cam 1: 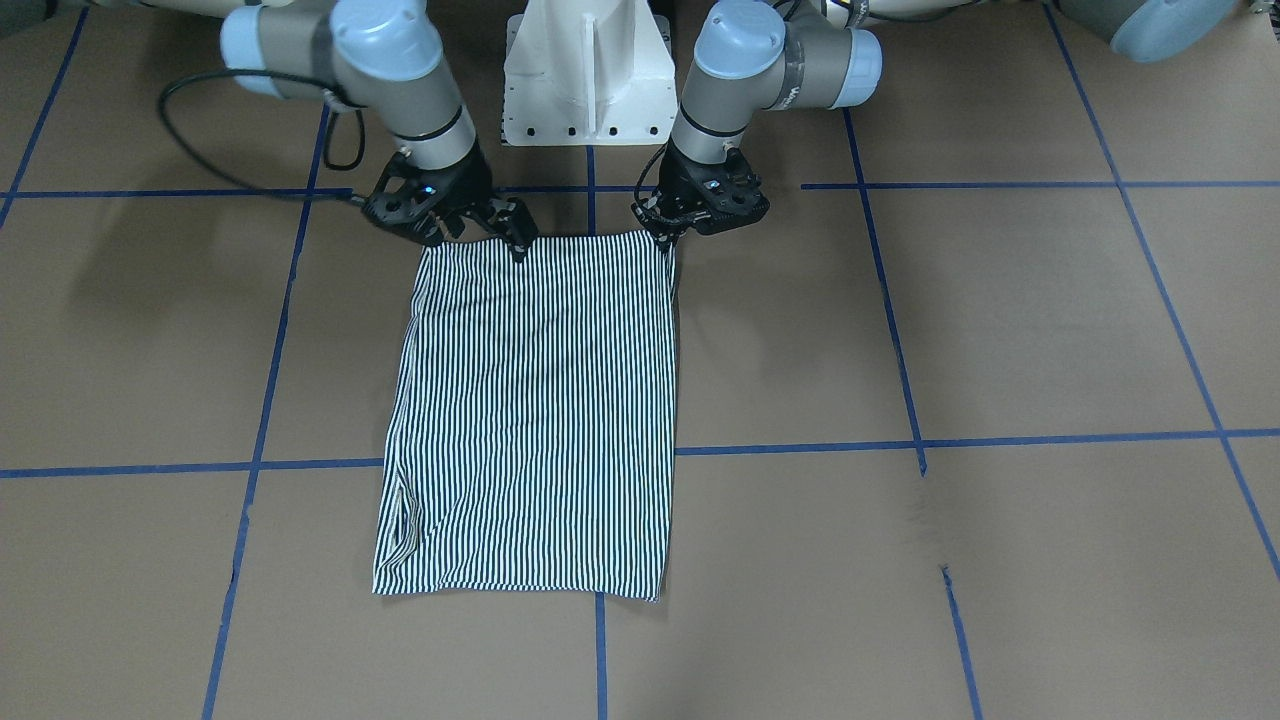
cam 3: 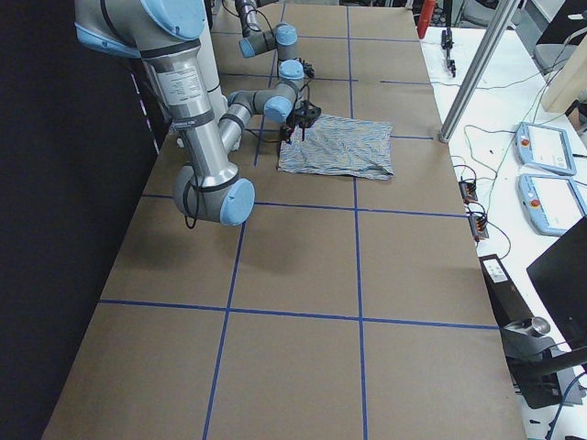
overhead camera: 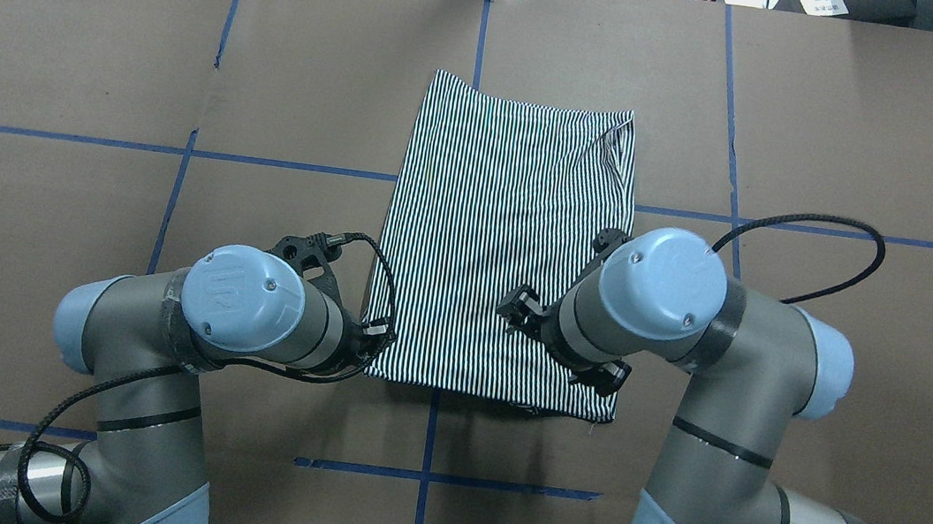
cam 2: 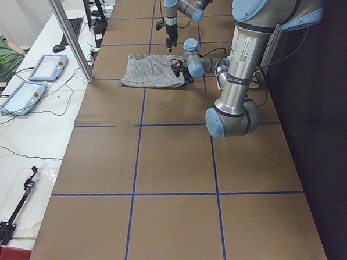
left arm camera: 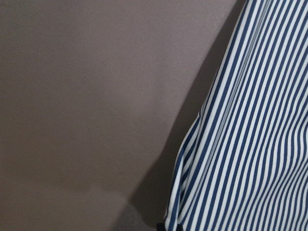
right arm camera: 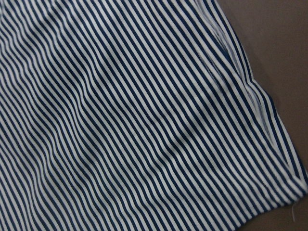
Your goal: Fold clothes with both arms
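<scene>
The navy-and-white striped shirt (cam 1: 530, 420) lies folded into a tall rectangle on the brown table, also in the overhead view (overhead camera: 505, 240). Its collar, buttons and logo are hidden. My left gripper (cam 1: 665, 240) sits at the shirt's near corner on my left side, its fingers closed to a point on the fabric edge. The left wrist view shows that edge (left arm camera: 250, 144) raised a little, with a shadow beneath. My right gripper (cam 1: 480, 240) hangs over the other near corner with fingers spread. The right wrist view is filled with striped cloth (right arm camera: 134, 120).
The white pedestal (cam 1: 590, 70) stands just behind the shirt's near edge, between the arms. Blue tape lines (cam 1: 900, 440) cross the brown table. Black cables (overhead camera: 833, 245) loop beside both wrists. Tablets and wires (cam 2: 37, 79) lie off the table's far side.
</scene>
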You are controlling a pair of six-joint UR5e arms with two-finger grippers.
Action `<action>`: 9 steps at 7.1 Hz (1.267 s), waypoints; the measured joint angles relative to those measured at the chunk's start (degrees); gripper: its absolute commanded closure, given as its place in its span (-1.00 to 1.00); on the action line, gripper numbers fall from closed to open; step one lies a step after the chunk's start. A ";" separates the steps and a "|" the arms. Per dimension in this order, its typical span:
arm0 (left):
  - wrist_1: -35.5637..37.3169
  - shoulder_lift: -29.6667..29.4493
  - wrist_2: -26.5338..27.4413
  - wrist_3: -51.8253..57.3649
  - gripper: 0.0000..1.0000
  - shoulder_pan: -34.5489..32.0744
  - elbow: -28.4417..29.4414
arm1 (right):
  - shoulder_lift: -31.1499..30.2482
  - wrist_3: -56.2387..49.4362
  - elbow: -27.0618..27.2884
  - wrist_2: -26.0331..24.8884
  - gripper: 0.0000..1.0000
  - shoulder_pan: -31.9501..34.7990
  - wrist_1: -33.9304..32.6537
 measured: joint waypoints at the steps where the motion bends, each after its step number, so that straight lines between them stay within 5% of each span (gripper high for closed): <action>1: 0.00 0.03 0.03 0.04 1.00 -0.03 -0.03 | -0.03 6.12 -0.30 -2.28 -1.00 -2.15 -0.11; 6: 0.00 -0.09 0.18 0.06 1.00 0.04 -0.04 | 0.57 21.84 -6.10 -7.87 -1.00 -4.58 -0.38; 7: -0.02 -0.10 0.18 0.06 1.00 0.04 -0.04 | 0.48 21.99 -6.35 -7.94 -0.86 -4.63 -0.44; 8: -0.06 -0.11 0.20 0.06 1.00 0.05 -0.04 | 0.36 22.04 -6.42 -7.95 -0.28 -4.78 -0.50; 9: -0.08 -0.12 0.24 0.06 1.00 0.05 -0.04 | 0.33 22.08 -6.42 -7.92 0.56 -4.98 -0.55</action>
